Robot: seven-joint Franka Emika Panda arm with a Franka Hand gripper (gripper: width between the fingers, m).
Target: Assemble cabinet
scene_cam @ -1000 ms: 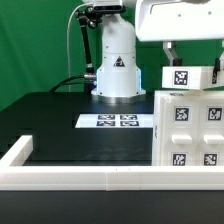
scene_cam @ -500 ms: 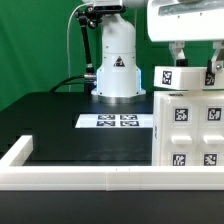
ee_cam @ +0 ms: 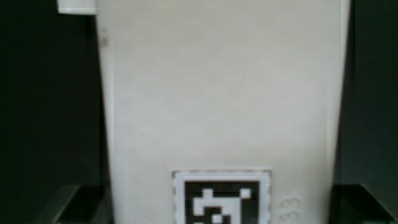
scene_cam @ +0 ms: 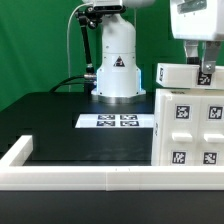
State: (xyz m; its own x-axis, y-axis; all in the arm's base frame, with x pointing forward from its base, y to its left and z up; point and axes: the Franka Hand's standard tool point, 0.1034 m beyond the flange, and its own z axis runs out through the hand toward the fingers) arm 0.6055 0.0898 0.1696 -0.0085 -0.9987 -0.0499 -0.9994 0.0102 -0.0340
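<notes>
- The low white border rail [scene_cam: 60, 178] runs along the front of the black table [scene_cam: 55, 125] and turns back at the exterior view's left. It is smooth, matte plastic and has no part in the coming move.
- The white arm base [scene_cam: 116, 60] stands at the rear. The marker board [scene_cam: 115, 121] lies flat in front of it, thin, with four printed tags.
- A long white panel [scene_cam: 180, 77] lies level at the top of the cabinet. Its long axis runs across the exterior view, and one end is about flush with the cabinet's edge at that view's left. It is a flat slab with sharp corners and a square tag [scene_cam: 163, 72] by the gripper's finger. In the wrist view it fills the middle as a plain, slightly glossy strip [ee_cam: 214, 90].
- The cabinet [scene_cam: 190, 132] stands on the table at the exterior view's right, right beside the marker board. It is a big, hard plastic box, and its front shows raised square fields, each with a tag.
- The gripper [scene_cam: 205, 67] hangs straight above the panel. One dark finger crosses the panel's front face and the other is hidden, but the pincer clamps the panel.
- I judge that the coming move depends on this: the panel is directly under the pincer and crosswise to it, and its underside is touching or almost touching the cabinet's top edge.
</notes>
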